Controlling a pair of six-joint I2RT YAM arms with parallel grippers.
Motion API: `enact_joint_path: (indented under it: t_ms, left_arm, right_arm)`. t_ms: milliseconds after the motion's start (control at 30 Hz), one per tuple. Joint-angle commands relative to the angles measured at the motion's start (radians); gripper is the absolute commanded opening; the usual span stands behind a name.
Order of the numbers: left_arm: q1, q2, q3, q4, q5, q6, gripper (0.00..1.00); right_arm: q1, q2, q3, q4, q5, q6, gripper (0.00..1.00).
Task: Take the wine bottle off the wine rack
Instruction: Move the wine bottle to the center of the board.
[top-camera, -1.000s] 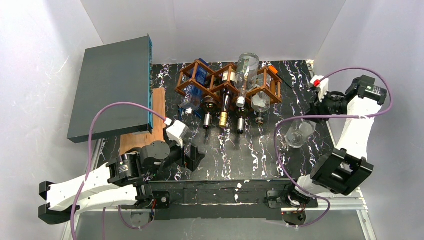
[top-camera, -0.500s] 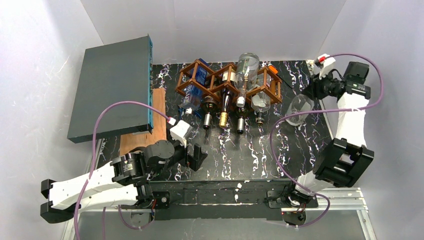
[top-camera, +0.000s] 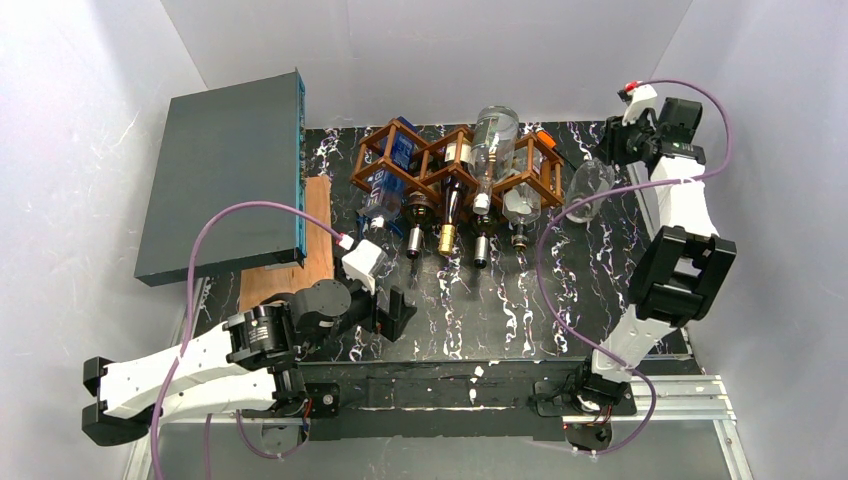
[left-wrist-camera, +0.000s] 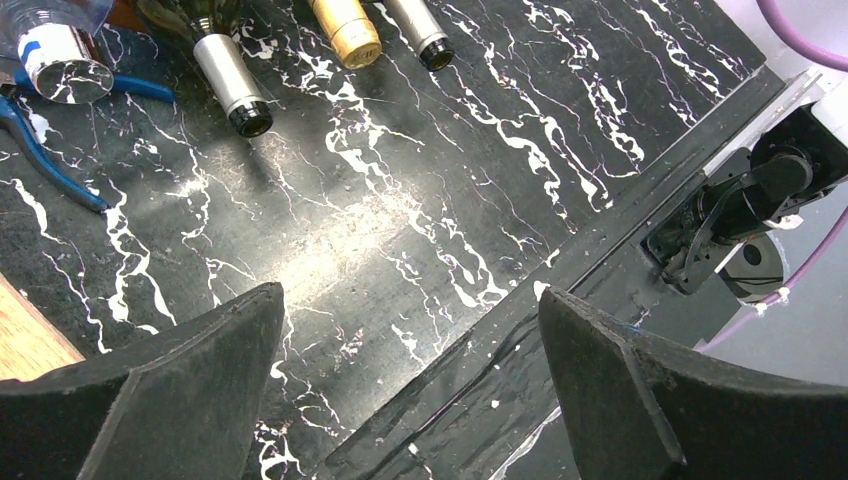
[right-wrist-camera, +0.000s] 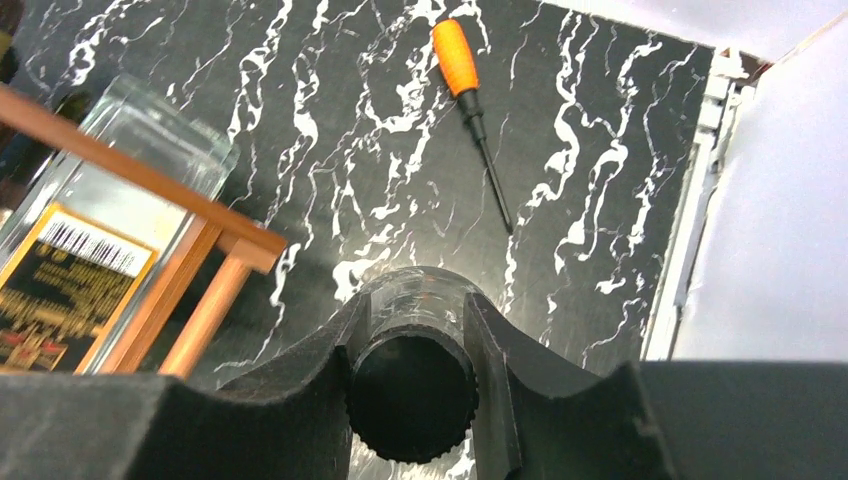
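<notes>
Bottle: clear glass wine bottle (top-camera: 588, 190), ribbed dark cap, tilted, out of the cells, just beside the rack's right end.
Right claw (right-wrist-camera: 412, 350): clamped on the bottle's neck.
Left claw (left-wrist-camera: 408, 295): spread wide, holding nothing.
Rack: wine rack (right-wrist-camera: 140, 172), brown wooden diamond lattice.
Worktop (top-camera: 600, 290): black, white-veined marble look; white walls.

Between the left arm (top-camera: 200, 360) and right arm (top-camera: 685, 215), the near half of the table (top-camera: 500, 300) lies open up to the base rail (top-camera: 450, 385). Far centre, the rack (top-camera: 400, 140) blocks the way, its bottle necks (top-camera: 447, 238) jutting nearward. The box (top-camera: 220, 170) and board (top-camera: 318, 215) close the left. The clear bottle (top-camera: 588, 188) fills the gap right of the rack; a screwdriver (right-wrist-camera: 472, 105) lies farther back. Pliers (left-wrist-camera: 30, 130) lie by the leftmost neck.
</notes>
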Motion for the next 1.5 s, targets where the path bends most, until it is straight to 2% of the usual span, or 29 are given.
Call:
enact_joint_path:
  t_ms: [0,100,200,333,533,633,1000,1267,1467]
  left_arm:
    - [0.005,0.007,0.017,0.008,-0.014,0.001,0.98]
    - [0.007,0.007,0.017,0.008,-0.023,0.003,0.98]
    - [0.008,0.01,0.019,0.006,-0.032,0.011,0.98]
    - [0.015,0.026,0.033,0.007,-0.027,0.019,0.98]
    - [0.038,0.077,0.038,0.054,0.009,0.033,0.98]
    - [0.067,0.128,0.057,0.074,0.049,0.048,0.98]
    - [0.207,0.234,0.092,0.156,0.23,0.055,0.98]
    - [0.285,0.288,0.125,0.18,0.365,0.074,0.98]
    - [0.298,0.271,0.111,0.172,0.437,0.056,0.98]
  right_arm:
    - [0.033,0.023,0.143,0.169,0.045,0.033,0.01]
    - [0.043,0.051,0.165,0.186,0.063,0.04,0.01]
    - [0.05,0.074,0.177,0.192,0.068,0.047,0.08]
    - [0.051,0.075,0.165,0.179,0.053,0.045,0.22]
    - [0.051,0.011,0.081,0.166,0.03,0.013,0.53]
    - [0.047,-0.022,0.049,0.154,0.037,0.008,0.65]
    - [0.019,-0.161,-0.042,0.109,0.088,0.062,0.96]
    - [-0.023,-0.346,-0.129,-0.034,0.037,0.033,0.98]
    - [-0.024,-0.532,-0.246,-0.136,0.02,-0.033,0.98]
